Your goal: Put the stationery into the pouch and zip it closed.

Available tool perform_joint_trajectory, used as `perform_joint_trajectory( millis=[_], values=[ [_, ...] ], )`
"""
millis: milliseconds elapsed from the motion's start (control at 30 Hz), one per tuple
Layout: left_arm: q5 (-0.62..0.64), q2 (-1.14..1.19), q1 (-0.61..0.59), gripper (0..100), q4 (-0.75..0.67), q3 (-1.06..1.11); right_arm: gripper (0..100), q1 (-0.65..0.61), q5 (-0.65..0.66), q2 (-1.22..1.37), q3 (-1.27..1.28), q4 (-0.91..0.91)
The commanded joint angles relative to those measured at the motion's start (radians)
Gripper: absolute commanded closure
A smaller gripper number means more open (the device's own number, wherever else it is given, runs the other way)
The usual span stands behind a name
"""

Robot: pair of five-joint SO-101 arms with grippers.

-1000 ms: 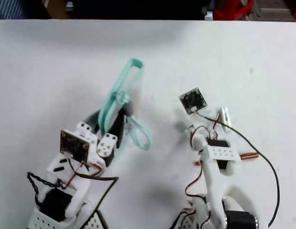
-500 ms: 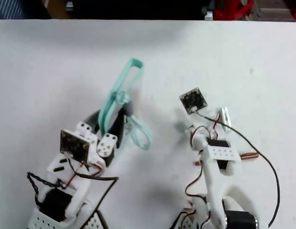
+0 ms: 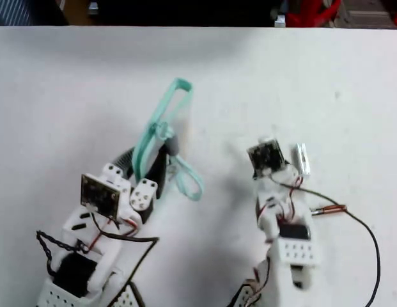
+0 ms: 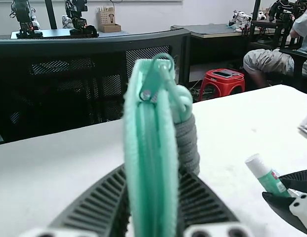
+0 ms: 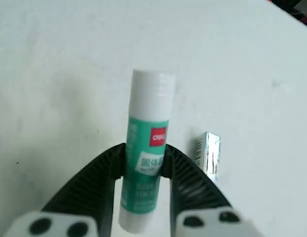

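Observation:
The teal pouch [image 3: 161,121] stands on its edge, its mouth facing up, with my left gripper [image 3: 144,165] shut on its near end. In the left wrist view the pouch [image 4: 151,148] rises between the dark fingers, its zipper pull [image 4: 152,85] at the far top. A green-and-white glue stick [image 5: 146,148] is clamped in my right gripper [image 5: 143,165], held above the table right of the pouch; its white tip [image 3: 267,139] points away from the arm. The same glue stick [image 4: 264,174] appears in the left wrist view.
A small silver item [image 3: 302,160] lies on the table just right of the right gripper, also seen as a silver block [image 5: 208,154]. A thin reddish stick [image 3: 327,209] lies further right. The pouch's teal strap loop [image 3: 189,179] trails on the white table [image 3: 70,83].
The right arm has drawn back toward the near edge with the glue stick in its gripper. The left arm and the pouch have stayed still.

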Motion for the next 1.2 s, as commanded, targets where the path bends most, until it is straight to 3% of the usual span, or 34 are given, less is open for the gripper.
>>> perform_joint_trajectory(
  millis=[0,167,800,933,1167],
  values=[
    [-0.009,0.016,-0.004,92,-0.014,-0.002,98.1,-0.001,-0.011,-0.213,0.072,-0.013],
    [-0.009,0.016,-0.004,92,-0.011,-0.002,98.1,-0.001,-0.014,-0.375,0.089,0.137],
    [-0.011,0.016,-0.001,92,-0.014,0.003,98.1,0.012,-0.055,-0.392,0.081,0.154],
    [-0.011,0.016,0.001,92,-0.015,0.002,98.1,0.041,-0.155,-0.39,0.015,0.266],
    [-0.011,0.016,-0.001,92,-0.015,0.002,98.1,0.041,-0.163,-0.39,0.006,0.28]
  ],
)
